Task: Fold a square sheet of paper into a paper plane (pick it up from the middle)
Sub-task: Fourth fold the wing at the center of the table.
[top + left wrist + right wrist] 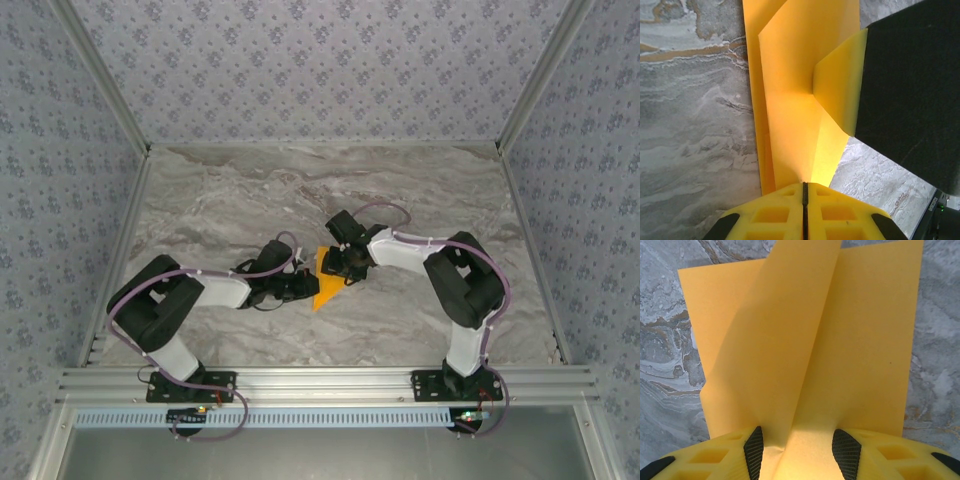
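Observation:
The orange square sheet of paper (pixel 326 291) lies between both arms at the table's middle, partly folded, with a raised ridge (pixel 790 340) running along it. My left gripper (pixel 300 287) is shut on the sheet's near edge, the paper coming out of its closed jaws (pixel 805 186). My right gripper (pixel 345 268) stands over the sheet from the other side. Its jaws are open, and its black pads (pixel 754 451) straddle the ridge without pinching it (pixel 800 452). One of its yellow fingers (pixel 840 90) presses on the paper in the left wrist view.
The marble tabletop (pixel 230 200) spreads wide around the sheet. Patterned walls (pixel 320 60) and metal rails close in the back and both sides.

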### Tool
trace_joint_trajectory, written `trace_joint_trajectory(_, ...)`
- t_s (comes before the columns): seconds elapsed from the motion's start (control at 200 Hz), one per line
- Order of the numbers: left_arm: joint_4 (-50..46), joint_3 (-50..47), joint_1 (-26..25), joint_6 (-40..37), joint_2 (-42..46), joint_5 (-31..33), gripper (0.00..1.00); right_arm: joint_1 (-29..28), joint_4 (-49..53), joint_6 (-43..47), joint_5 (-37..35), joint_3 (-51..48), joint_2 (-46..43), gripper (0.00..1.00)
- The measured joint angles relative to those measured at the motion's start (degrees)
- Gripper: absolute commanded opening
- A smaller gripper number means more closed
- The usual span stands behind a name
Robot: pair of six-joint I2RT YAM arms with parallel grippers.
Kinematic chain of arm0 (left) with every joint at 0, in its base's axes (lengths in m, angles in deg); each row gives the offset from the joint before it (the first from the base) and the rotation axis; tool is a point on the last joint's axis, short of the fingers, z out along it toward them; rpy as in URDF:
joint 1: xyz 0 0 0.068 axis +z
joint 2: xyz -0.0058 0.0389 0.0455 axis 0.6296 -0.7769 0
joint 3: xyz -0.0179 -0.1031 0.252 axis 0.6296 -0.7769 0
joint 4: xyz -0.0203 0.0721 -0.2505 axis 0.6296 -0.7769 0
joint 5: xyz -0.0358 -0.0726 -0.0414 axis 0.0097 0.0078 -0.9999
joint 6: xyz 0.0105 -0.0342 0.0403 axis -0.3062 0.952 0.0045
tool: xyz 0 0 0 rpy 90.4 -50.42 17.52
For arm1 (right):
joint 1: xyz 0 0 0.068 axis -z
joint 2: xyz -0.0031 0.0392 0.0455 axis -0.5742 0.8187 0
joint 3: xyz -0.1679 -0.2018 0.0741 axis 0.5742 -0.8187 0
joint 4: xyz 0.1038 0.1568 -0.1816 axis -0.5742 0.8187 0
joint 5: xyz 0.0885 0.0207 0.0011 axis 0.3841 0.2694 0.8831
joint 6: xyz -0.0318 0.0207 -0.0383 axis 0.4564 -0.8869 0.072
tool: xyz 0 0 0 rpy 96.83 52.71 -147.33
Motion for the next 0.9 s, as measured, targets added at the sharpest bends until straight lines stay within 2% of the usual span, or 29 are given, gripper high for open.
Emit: trace_joint_trajectory(0.899,-0.7,0.2,0.0,0.0,-1.0,0.0,0.08,-0.7,3.6,0.0,-1.7,2.8,1.9,0.49)
